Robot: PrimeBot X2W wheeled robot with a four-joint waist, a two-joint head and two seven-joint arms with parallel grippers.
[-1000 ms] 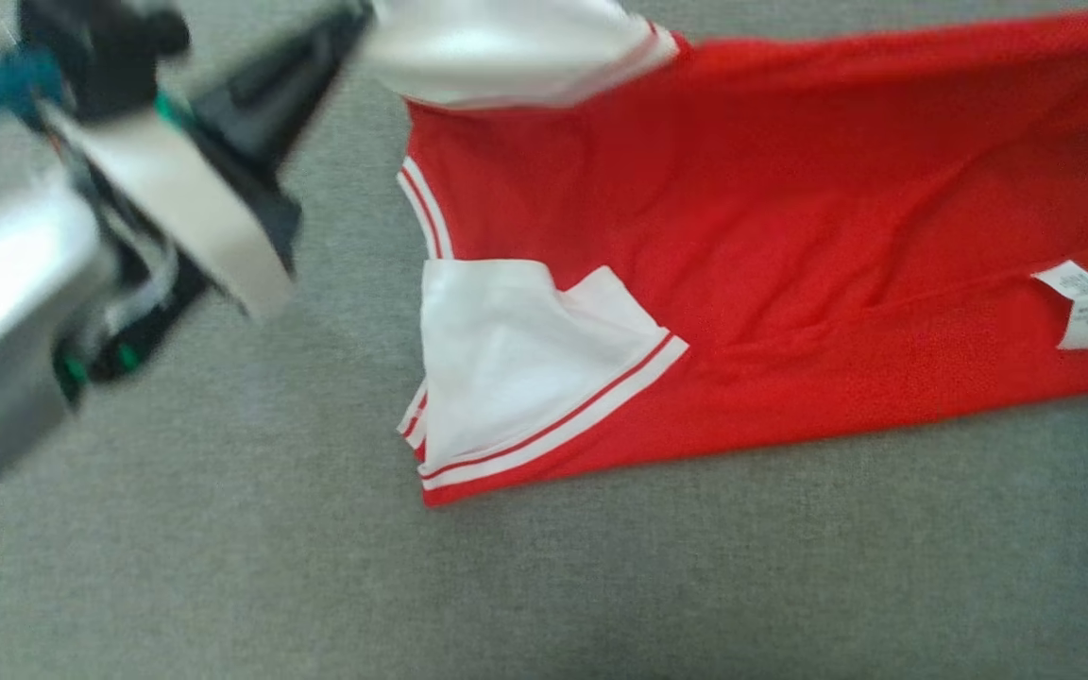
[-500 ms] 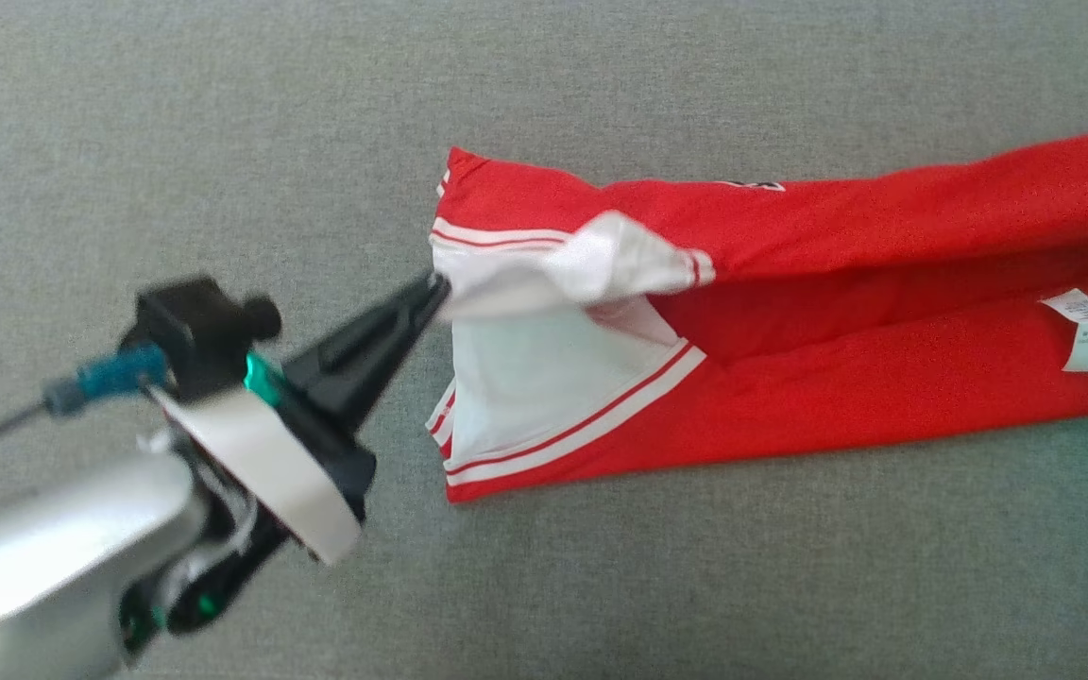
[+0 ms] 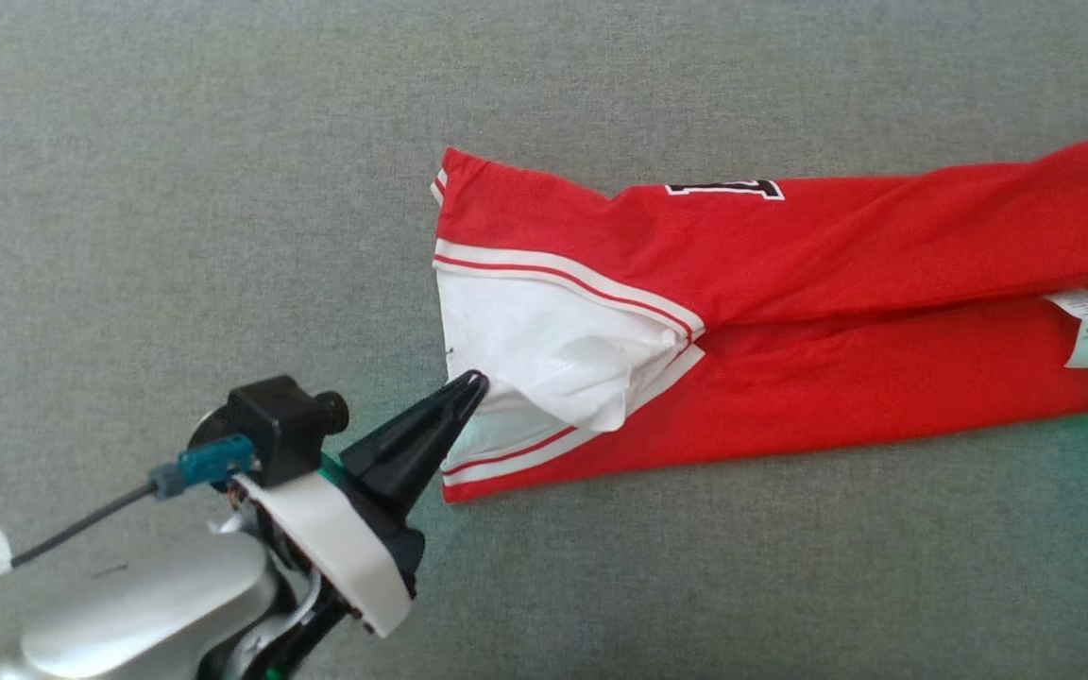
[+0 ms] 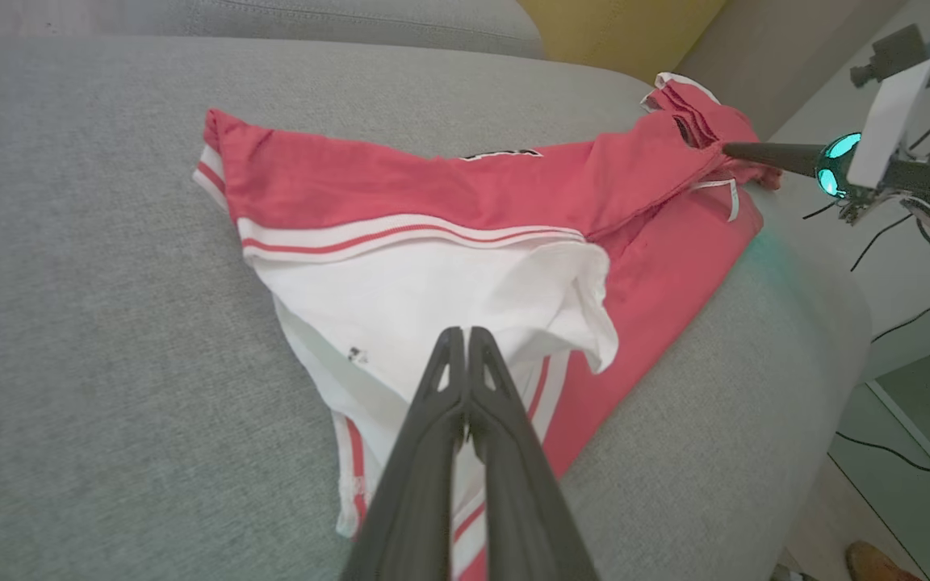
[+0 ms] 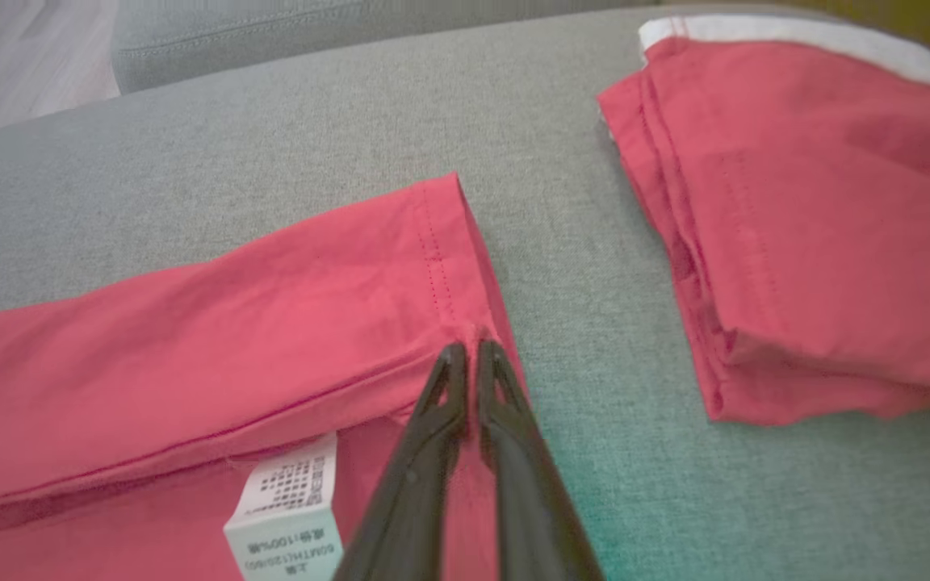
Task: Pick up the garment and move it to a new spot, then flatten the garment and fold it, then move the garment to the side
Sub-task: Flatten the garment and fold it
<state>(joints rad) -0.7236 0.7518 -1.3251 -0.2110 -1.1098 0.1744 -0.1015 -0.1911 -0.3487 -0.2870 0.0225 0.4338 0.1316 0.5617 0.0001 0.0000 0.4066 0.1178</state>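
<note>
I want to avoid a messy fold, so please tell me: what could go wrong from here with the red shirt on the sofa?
1. The sleeve lies rumpled at the shut left end effector; a snag on leaving could pull the shirt out of its fold.
2. The right end effector sits at the hem, close to a folded stack; a sideways move might bump it.
3. The shirt lies well away from the cushion edge and is unlikely to slip off.

head: overhead, down | wrists: low, close (both share garment)
</note>
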